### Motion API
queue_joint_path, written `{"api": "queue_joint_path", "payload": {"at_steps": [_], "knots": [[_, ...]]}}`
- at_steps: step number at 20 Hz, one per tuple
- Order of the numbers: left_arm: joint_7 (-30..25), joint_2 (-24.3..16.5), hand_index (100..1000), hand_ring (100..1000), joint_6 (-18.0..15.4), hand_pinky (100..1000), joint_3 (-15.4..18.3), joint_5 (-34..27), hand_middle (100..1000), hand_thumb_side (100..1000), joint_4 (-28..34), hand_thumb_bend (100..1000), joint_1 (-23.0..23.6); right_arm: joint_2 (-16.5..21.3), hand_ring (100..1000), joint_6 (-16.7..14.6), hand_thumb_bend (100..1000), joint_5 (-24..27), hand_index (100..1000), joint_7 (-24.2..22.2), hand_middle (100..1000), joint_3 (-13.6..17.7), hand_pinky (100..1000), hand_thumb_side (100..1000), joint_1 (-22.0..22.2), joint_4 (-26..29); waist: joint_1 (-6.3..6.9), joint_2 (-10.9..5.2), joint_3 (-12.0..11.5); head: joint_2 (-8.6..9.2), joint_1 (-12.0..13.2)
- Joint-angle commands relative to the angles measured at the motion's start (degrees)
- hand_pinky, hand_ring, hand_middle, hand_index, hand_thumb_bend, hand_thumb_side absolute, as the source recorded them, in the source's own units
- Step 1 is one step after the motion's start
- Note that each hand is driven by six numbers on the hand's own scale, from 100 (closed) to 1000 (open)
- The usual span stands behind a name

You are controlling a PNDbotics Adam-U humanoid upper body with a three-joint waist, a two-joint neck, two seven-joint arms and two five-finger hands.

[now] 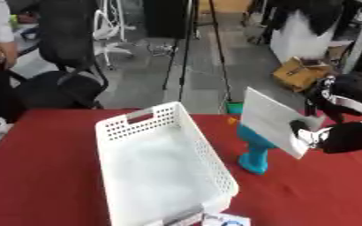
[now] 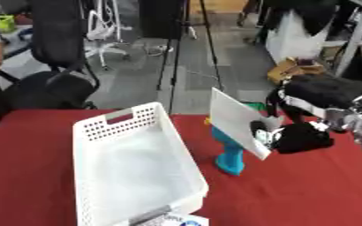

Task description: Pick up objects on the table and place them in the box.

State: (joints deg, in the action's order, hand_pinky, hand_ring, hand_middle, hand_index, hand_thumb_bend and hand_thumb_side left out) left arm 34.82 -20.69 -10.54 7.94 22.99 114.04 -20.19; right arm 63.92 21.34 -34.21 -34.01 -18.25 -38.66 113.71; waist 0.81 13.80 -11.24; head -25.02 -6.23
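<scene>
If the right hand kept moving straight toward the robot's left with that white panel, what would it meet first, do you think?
Probably the teal object, standing just beside and below the white panel that the right hand holds; the white basket lies beyond. Depth is unclear, so the panel might pass above it.

Red cloth, matt, covers the bench (image 1: 53,176). The white basket (image 1: 165,172) looks like perforated plastic. At three o'clock, a flat white card (image 1: 269,119), matt; the teal object (image 1: 254,159) beneath looks like smooth plastic.
</scene>
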Motion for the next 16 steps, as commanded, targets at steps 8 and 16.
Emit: {"api": "queue_joint_path", "payload": {"at_steps": [8,16], "knots": [[0.13,-1.28,730,628,-0.23,663,0.09,0.17,622,907,0.55,100,-1.46,-3.08,688,-0.05,100,-2.12,424,-2.67,253,-1.69,860,630,-6.62,-2.34,-0.31,0.15,-2.15,2.15,-1.7],[0.18,-1.0,730,628,-0.37,664,0.21,0.15,622,910,0.55,100,-2.3,-5.59,686,-0.94,100,-3.57,425,-2.8,252,-2.83,856,633,-8.9,-6.01,-0.45,1.08,-4.14,2.98,-3.56]]}}
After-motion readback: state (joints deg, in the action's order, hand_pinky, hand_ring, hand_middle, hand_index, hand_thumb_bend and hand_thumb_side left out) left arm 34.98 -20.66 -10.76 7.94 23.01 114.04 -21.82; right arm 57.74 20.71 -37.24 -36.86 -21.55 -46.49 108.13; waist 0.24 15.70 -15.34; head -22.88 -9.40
